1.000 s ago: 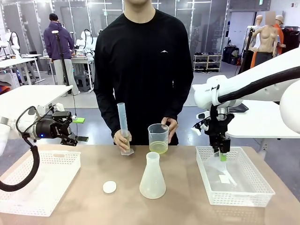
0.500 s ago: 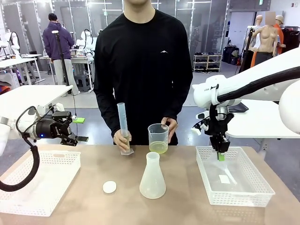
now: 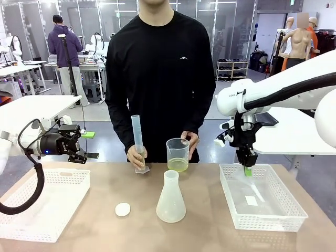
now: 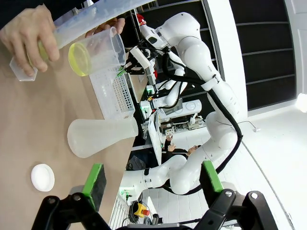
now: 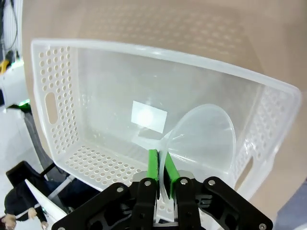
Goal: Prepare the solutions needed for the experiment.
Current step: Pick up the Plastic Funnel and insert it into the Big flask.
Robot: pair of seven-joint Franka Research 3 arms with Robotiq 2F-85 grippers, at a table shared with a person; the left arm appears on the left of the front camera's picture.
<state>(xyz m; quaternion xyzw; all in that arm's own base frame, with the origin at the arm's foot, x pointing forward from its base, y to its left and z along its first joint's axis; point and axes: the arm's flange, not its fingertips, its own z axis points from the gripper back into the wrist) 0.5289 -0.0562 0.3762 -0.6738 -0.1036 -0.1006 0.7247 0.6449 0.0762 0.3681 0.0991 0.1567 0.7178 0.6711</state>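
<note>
Right gripper (image 5: 159,165): clenched, green pads (image 5: 152,165) pinching the thin rim of a clear funnel (image 5: 204,136). Funnel cone opens just beyond the fingertips, off to one side. We can't tell whether its spout touches the floor below.

Past the funnel, under the tool: floor of the right basket (image 5: 144,48), with a white rectangular label (image 5: 149,115) lying flat on it, just beyond the pads. Perforated walls ring the tool on all sides, bare table (image 3: 105,231) beyond them. From the front we see this gripper (image 3: 248,169) pointing straight down, at about rim height over the far end of that basket (image 3: 262,220).

Left gripper (image 4: 152,178): released, jaws wide apart, nothing between them. From the front it (image 3: 89,145) lies level, above the far edge of the left basket (image 3: 47,170), fingers aimed toward the table's middle.

Out from its fingertips, nearest first:
- white disc (image 4: 42,177), close by one pad, flat on the table (image 3: 122,209)
- empty conical flask (image 4: 100,136), upright, next out (image 3: 171,198)
- beaker (image 4: 98,50), farther on, held at its far side by a person's hand (image 3: 191,142)
- the solutions (image 4: 79,58): shallow yellow-green layer in the bottom of that beaker (image 3: 177,165), beaker standing on the table just behind the flask
- graduated cylinder (image 4: 81,26), beside the beaker, gripped low near its base by the person's other hand (image 4: 29,33), cylinder upright with a slight tilt (image 3: 137,139)

Beaker and cylinder are close together but not touching. Both are well apart from either gripper.
</note>
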